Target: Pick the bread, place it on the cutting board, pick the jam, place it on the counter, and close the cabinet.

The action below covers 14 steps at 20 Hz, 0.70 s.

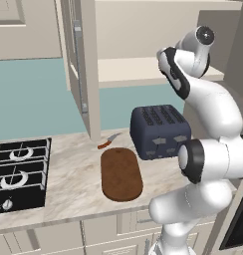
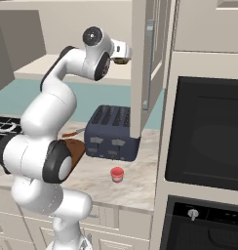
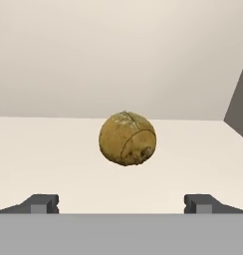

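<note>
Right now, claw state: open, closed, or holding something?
Claw: open and holding nothing; the bread sits on the cabinet shelf ahead of its fingertips.

We see the bread (image 3: 127, 138) as matt, rough and cracked. The cutting board (image 1: 121, 174) looks like grained wood, the counter (image 1: 73, 184) like smooth marbled stone, and the toaster (image 1: 160, 131) like matt dark plastic.

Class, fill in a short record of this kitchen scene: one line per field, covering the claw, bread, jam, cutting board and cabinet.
claw: open, fingers wide apart, aimed at the bread
bread: round roll on the pale cabinet shelf, not gripped
jam: red jar on the counter, in front of the toaster
cutting board: bare, beside the toaster
cabinet: door open
</note>
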### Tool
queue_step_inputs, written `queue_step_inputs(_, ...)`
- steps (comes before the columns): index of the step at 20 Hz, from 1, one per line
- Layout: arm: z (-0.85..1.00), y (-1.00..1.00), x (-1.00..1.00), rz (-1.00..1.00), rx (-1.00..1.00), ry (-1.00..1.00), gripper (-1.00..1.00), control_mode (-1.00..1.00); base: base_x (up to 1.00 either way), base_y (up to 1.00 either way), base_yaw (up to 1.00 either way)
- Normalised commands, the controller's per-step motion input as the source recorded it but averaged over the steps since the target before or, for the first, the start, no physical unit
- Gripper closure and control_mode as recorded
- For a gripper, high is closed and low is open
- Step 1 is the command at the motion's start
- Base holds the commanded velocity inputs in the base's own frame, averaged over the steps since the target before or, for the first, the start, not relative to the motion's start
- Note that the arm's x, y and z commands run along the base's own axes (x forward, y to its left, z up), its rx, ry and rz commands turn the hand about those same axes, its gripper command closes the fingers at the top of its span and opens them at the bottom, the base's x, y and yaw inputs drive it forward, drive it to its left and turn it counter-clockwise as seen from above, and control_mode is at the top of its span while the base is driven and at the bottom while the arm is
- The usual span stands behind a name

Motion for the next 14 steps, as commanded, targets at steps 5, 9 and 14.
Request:
queue_step_inputs(5, -0.09, -0.02, 0.28, 0.00, 0.00, -0.02, -1.00, -1.00, 0.00, 0.00, 0.00)
queue_step_inputs(9, 0.00, 0.00, 0.31, 0.00, 0.00, 0.00, -1.00, -1.00, 0.00, 0.00, 0.00)
queue_step_inputs(14, 0.00, 0.00, 0.35, 0.00, 0.01, 0.00, -1.00, -1.00, 0.00, 0.00, 0.00)
